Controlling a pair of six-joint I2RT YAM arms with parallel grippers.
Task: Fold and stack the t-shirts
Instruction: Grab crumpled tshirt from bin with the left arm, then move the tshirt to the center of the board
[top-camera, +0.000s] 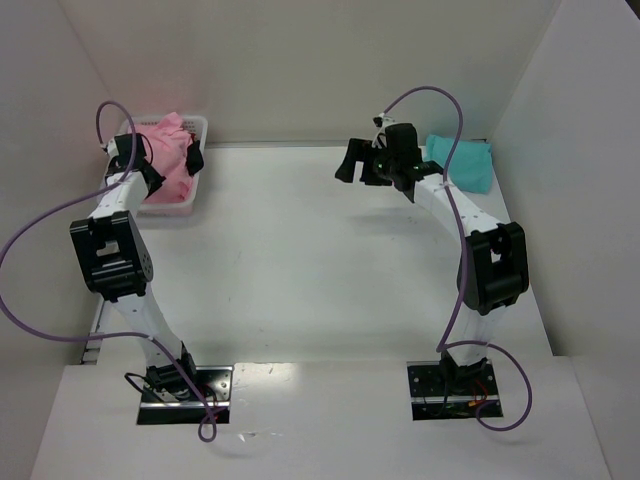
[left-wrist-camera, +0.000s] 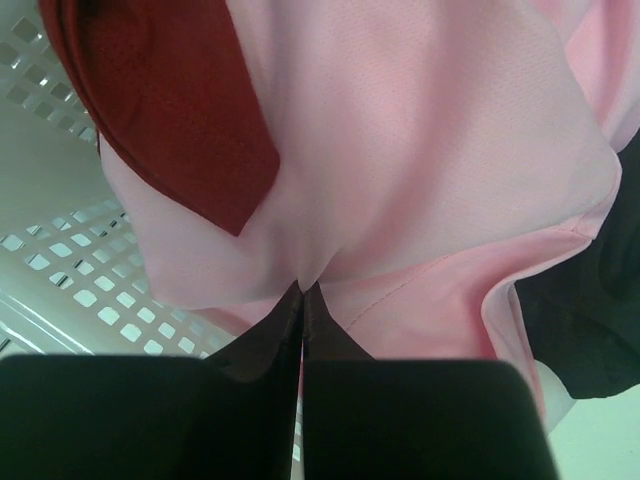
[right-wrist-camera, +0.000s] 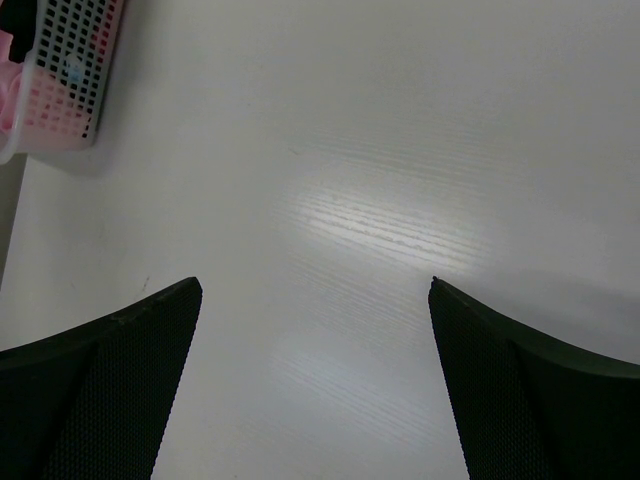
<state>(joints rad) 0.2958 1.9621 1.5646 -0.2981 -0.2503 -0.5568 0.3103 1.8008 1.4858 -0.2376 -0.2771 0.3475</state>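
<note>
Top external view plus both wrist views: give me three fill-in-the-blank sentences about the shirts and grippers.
The left gripper is shut on the light pink cotton t-shirt, which sits in the white plastic lattice ____.
The right gripper hangs over the white table with its jaws ____.
The teal cotton t-shirt lies at the table's far ____ corner.
Missing words: basket; open; right.

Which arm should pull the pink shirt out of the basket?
Left. The left gripper is shut on the pink shirt in the basket; the right gripper hangs open over the table, far off.
</note>
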